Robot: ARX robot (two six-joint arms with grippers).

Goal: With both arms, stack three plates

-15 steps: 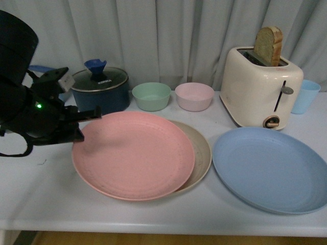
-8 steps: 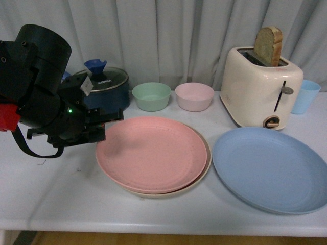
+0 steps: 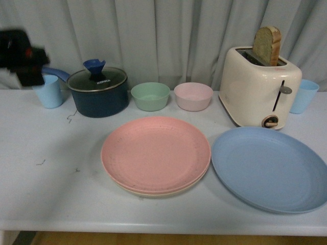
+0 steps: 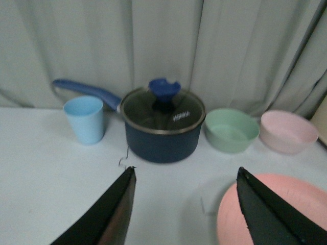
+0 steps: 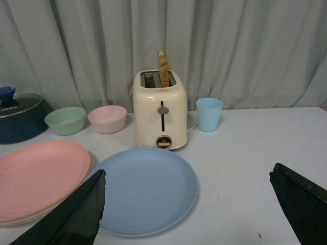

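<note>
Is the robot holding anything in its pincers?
Nothing. The left pincer and the right pincer are both open and empty.

Left arm [image 3: 20,57] blurred at upper left of front view, left hand [image 4: 185,173] fingers spread apart, right hand [image 5: 186,178] likewise spread wide

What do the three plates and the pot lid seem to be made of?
Pink plate, beige plate beneath it, blue plate: probably matte plastic or fibre composite, dull and finely speckled. Pot lid: apparently glass, dark and glossy, with a metal rim.
</note>
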